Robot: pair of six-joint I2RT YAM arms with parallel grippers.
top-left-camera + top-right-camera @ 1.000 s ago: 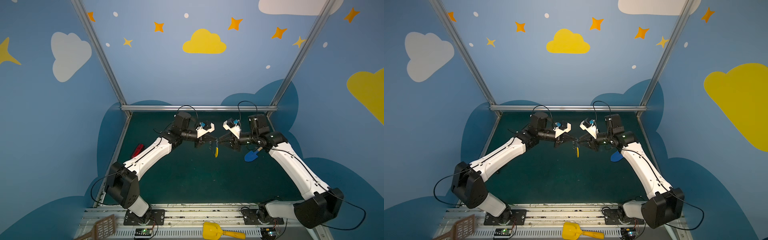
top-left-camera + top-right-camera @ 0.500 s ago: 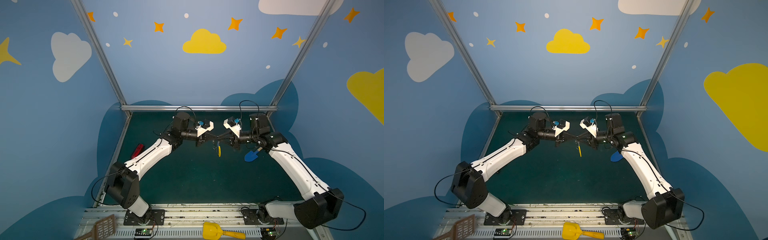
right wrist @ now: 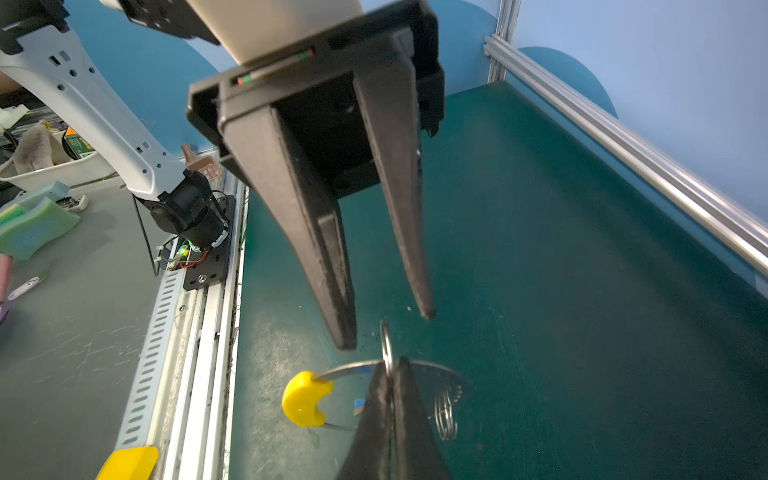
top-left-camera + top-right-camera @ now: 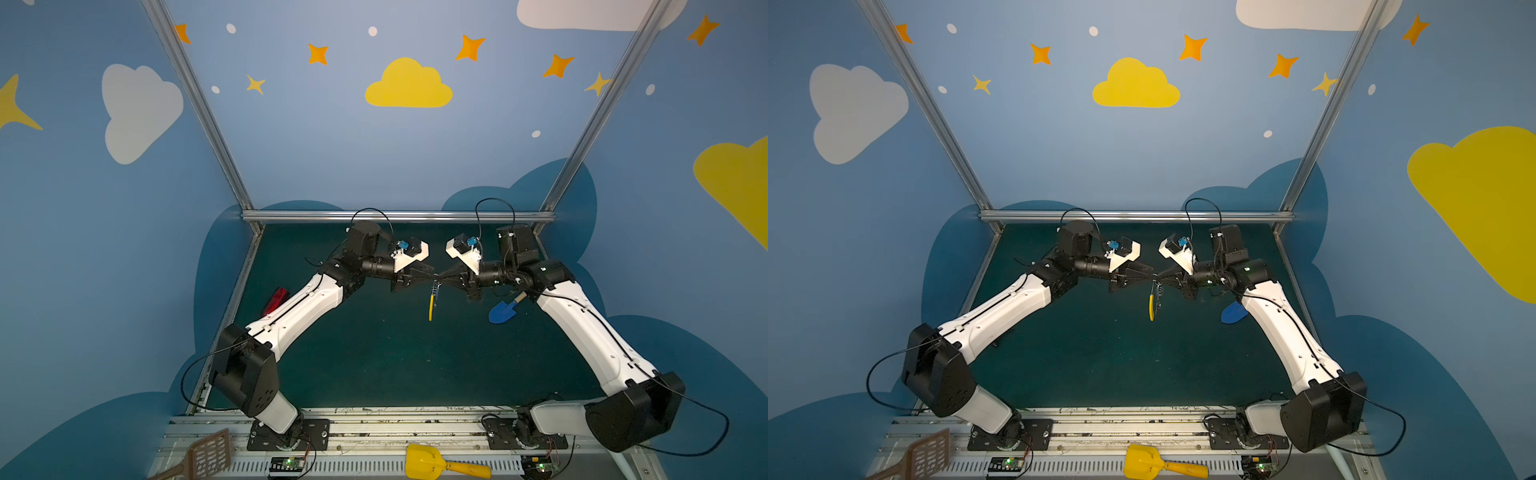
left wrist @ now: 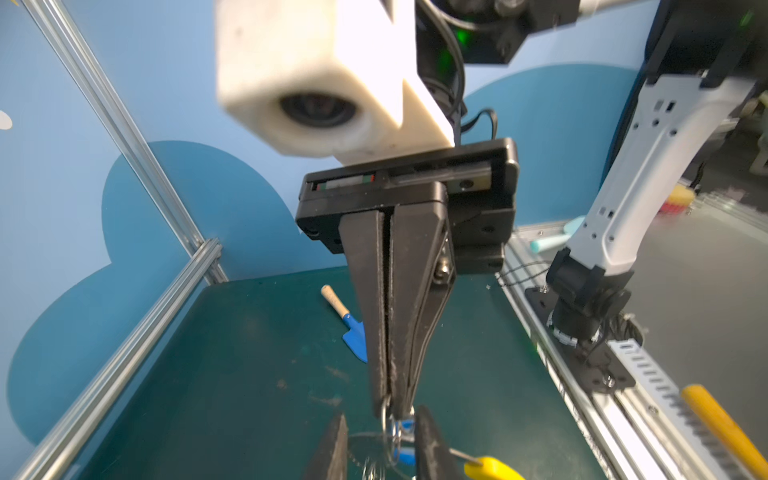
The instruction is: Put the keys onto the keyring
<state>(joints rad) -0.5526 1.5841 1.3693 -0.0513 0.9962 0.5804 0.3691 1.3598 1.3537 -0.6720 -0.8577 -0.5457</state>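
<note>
From where I stand, the two arms meet nose to nose above the far half of the green table (image 4: 374,365). The left gripper (image 3: 386,326) has its fingers apart, straddling the meeting point and touching nothing that I can see. The right gripper (image 5: 392,404) has its fingers pressed flat together, clamped on the top edge of the keyring (image 3: 308,400), which hangs edge-on below the tips, well clear of the table. The keys (image 5: 406,425) dangle right beside that pinch, and their little ring (image 3: 386,343) pokes out past the tips.

My worry is that everything hangs from one thin pinch. Smooth flat metal can pivot or slide there, and then keyring and keys drop together. I can't tell whether the little ring is truly threaded on or only squeezed alongside. If only squeezed, any loosening on the right would shed the keys. If the left fingers close off line, they could knock the keyring swinging and lever it out.
</note>
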